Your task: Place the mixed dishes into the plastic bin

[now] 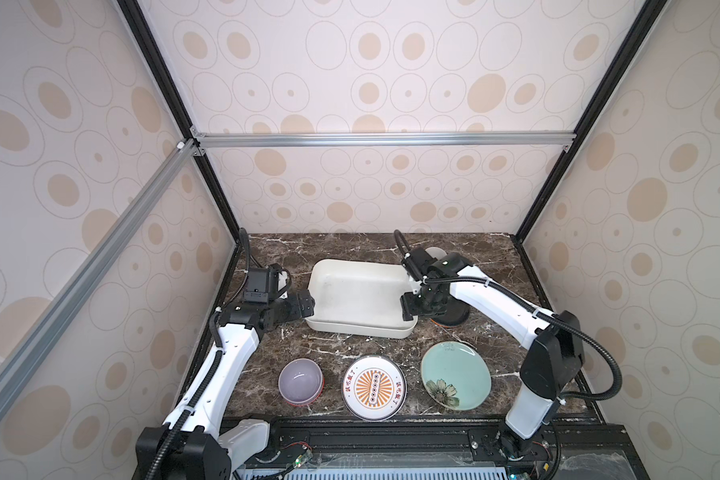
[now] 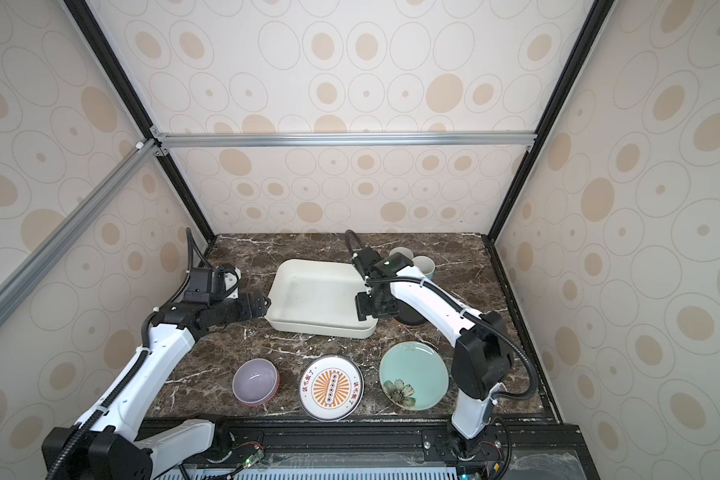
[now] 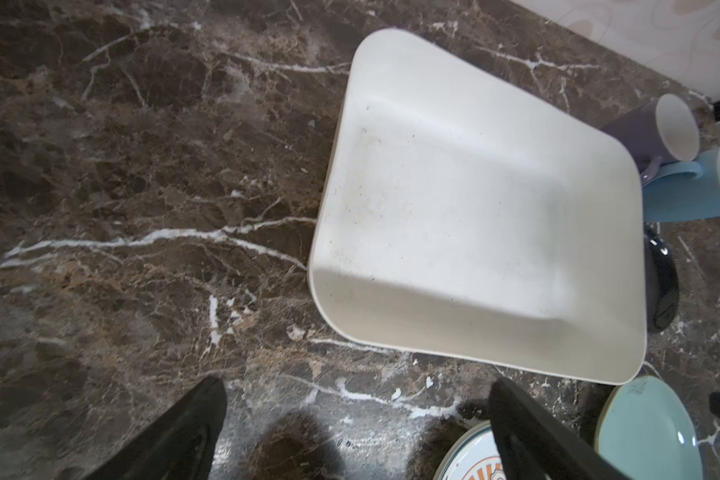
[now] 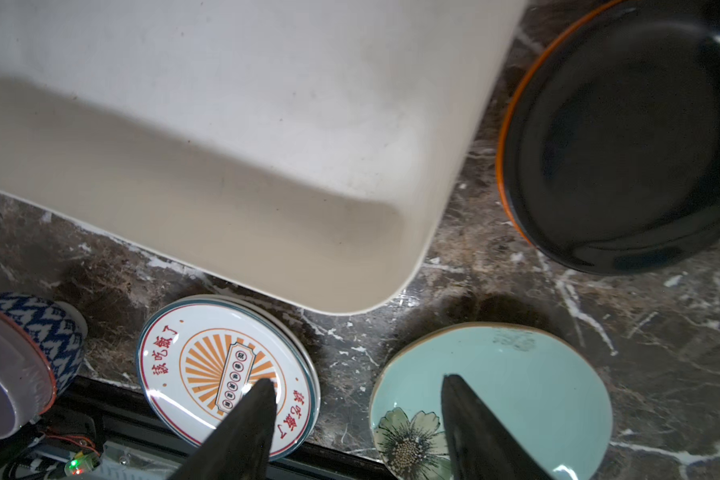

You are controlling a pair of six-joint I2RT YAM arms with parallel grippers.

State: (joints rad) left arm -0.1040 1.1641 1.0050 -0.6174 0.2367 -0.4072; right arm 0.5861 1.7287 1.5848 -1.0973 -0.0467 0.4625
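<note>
The off-white plastic bin sits mid-table and holds nothing. My left gripper stands open and empty by its left front corner. My right gripper hangs open and empty over the bin's right front corner. Along the front lie a lavender bowl, the sunburst plate and the mint-green flowered plate. A black plate with an orange edge lies right of the bin.
A lavender mug and a blue mug stand behind the bin's right end, partly hidden by my right arm. Enclosure walls close in the dark marble table on three sides. A black rail runs along the front edge.
</note>
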